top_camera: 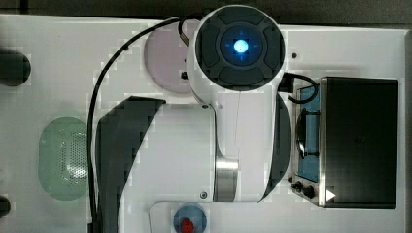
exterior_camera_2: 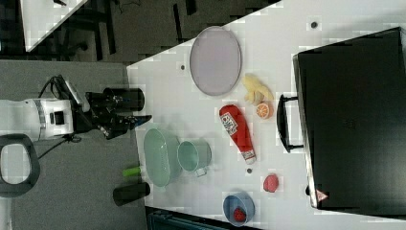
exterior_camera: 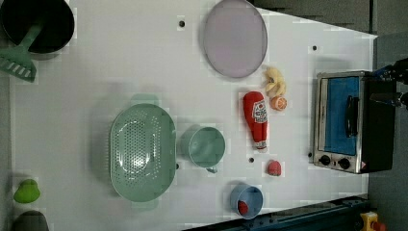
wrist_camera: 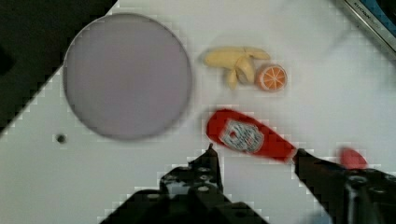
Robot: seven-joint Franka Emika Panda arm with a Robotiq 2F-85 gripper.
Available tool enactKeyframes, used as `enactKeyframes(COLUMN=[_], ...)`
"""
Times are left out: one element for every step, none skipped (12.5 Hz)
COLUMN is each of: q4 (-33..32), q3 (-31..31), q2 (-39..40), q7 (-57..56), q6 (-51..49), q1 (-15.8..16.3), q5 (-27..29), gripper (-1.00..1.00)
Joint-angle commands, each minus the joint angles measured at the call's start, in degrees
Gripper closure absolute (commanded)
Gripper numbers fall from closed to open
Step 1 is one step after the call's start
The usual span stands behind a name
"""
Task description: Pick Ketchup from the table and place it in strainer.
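The Ketchup (exterior_camera: 256, 118), a red squeeze bottle with a white label, lies flat on the white table between the green cup and the toaster oven. The wrist view shows the Ketchup (wrist_camera: 247, 135) just beyond my gripper (wrist_camera: 256, 156), whose two black fingers stand apart with nothing between them. In the right view my gripper (exterior_camera_2: 141, 120) hangs well above the table, apart from the bottle (exterior_camera_2: 238, 127). The strainer (exterior_camera: 143, 151), a pale green perforated oval basket, stands empty at the left view's left; it is also seen in the top view (top_camera: 63, 158).
A green cup (exterior_camera: 206, 147) stands beside the strainer. A greyish-purple plate (exterior_camera: 234, 37), a banana (exterior_camera: 275, 81), an orange slice (exterior_camera: 278, 103) and a strawberry (exterior_camera: 274, 167) surround the bottle. A blue dish (exterior_camera: 246, 199), a toaster oven (exterior_camera: 351, 122) and a black pot (exterior_camera: 38, 24) sit at the edges.
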Motion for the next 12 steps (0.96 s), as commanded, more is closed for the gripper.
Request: enactKeyframes(q4=[0.45,0.35,0.19,-0.30,-1.03,-1.93,-3.02,-4.23,-5.54,-6.90,-8.29,-9.83], q3=[2.16,2.16,2.26,2.41,2.55,2.67,2.81,2.93,2.99,3.08,3.21,3.35], q2=[-7.25,-7.15,-6.88,-6.46,-5.90,-5.23,-4.45,-3.59,-2.66,-1.68,-0.75,0.12], q7=[0.23,0.23,-0.17,-1.02,-2.67,-5.84,-10.66,-16.47,-22.51,-28.42,-34.42,-41.04], q6=[-10.33,-10.22,-9.75,-9.05,-8.40,-7.57,-6.25,-4.49,-2.67,-0.84,1.43,3.96], q1=[-5.87,-5.87,-5.86,-5.85,-5.81,-5.72,-5.67,-5.66,-5.66,-5.64,-5.57,-5.41], q5=[1.61,1.61,1.61,1.61,1.61,1.61,1.61,1.61,1.61,1.61,1.61,1.61], gripper=[-0.58,-0.80,-0.99,-1.00,-1.00,-1.00,-1.00,-1.00,-1.00,-1.00,-1.00,-1.00])
